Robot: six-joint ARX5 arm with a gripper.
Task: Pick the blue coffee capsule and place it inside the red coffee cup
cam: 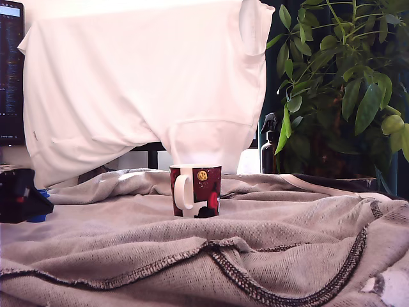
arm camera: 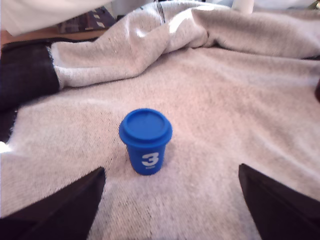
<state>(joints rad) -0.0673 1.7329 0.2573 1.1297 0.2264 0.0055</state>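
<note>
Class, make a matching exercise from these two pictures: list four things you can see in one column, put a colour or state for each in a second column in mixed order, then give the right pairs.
Things:
1. capsule
2. cup
3. gripper
4. plant

Descriptions:
A. green leaves, behind the cloth on the exterior view's right
B. open, fingers either side of the capsule without touching it
C. blue, upright on the grey cloth, white "3" on its side
D. dark red, white handle, upright on the cloth

Pairs: 1-C, 2-D, 3-B, 4-A
</note>
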